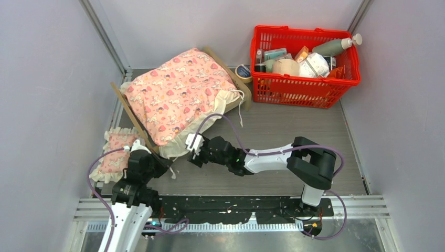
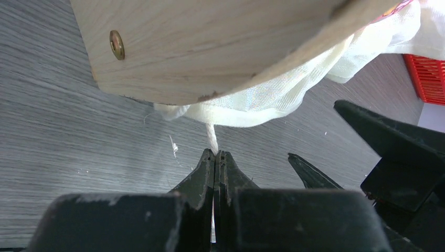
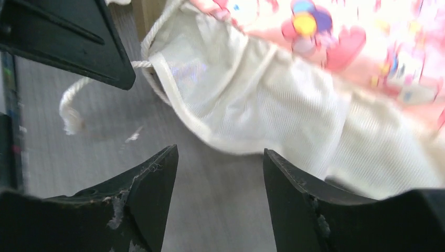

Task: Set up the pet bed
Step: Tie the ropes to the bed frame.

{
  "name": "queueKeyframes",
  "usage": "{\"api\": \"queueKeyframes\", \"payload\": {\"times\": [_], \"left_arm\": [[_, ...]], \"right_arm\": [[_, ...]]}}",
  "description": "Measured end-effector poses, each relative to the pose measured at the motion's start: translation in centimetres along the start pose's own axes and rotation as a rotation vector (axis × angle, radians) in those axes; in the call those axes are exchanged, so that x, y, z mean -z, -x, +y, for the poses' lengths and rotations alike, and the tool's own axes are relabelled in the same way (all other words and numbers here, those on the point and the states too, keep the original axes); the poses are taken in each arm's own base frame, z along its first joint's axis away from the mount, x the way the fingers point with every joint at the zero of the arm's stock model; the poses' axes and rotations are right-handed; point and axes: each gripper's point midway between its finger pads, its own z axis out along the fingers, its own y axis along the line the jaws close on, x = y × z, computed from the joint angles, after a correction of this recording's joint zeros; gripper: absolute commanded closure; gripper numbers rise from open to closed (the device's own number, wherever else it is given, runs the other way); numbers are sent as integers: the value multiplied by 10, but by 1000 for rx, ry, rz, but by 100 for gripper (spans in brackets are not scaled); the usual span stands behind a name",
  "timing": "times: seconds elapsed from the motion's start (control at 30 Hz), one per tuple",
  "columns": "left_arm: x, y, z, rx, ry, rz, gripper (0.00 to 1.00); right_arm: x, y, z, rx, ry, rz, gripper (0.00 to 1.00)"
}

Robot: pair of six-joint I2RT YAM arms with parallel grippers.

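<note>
Bed (image 2: 210,47) far left on worktop (image 1: 294,131), under blanket (image 1: 178,89). Left tool (image 2: 215,157) pinched shut on cord (image 2: 211,137) at near corner; right tool (image 3: 220,152) wide, empty, beside frill (image 3: 252,105). Best practice: pull cord gently, hold bed still, avoid snagging frill.

The pet bed (image 2: 210,47) is matt plywood, the blanket (image 1: 178,97) soft cloth, the basket (image 1: 304,86) glossy plastic.

We've got two arms, left arm (image 1: 123,220) and right arm (image 1: 267,160): white link shells, chunky black joint housings. Purple cables (image 1: 223,115) loop alongside each. Small white camera block (image 1: 193,142) at the right wrist. Jaws are matte black and wedge-shaped, tapering to points, with pale scuffed edges.
</note>
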Motion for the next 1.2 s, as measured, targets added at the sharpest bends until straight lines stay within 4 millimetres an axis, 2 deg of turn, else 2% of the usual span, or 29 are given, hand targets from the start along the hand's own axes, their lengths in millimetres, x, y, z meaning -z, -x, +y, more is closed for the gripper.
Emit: {"api": "queueKeyframes", "payload": {"times": [0.2, 0.33, 0.47, 0.6, 0.63, 0.67, 0.7, 0.77, 0.9, 1.03, 1.2], "left_arm": [[0, 0, 0, 7, 1, -2, 100], [0, 0, 0, 7, 2, -2, 100], [0, 0, 0, 7, 2, -2, 100], [0, 0, 0, 9, 2, -2, 100], [0, 0, 0, 11, 2, -2, 100], [0, 1, 0, 11, 1, -4, 100], [0, 1, 0, 12, 1, -6, 100], [0, 2, 1, 15, 7, -13, 100], [0, 4, 8, 21, 43, -30, 100], [0, 6, 16, 34, 82, -48, 100], [-1, 7, 27, 39, 145, -61, 100]], "right_arm": [[-16, 8, 2, 418, 37, -54, 31], [-27, 1, 12, 636, 46, -91, 31], [-39, -15, 21, 791, 64, -85, 33], [-58, -18, 23, 902, 25, -89, 44], [-61, -16, 23, 916, 12, -95, 58], [-65, -13, 21, 929, -10, -104, 66], [-68, -7, 18, 938, -42, -117, 80], [-70, 3, 12, 953, -99, -136, 92], [-64, 23, -10, 895, -233, -156, 95], [-54, 39, -36, 736, -272, -138, 95], [-38, 98, -87, 486, -347, -216, 95]]}}
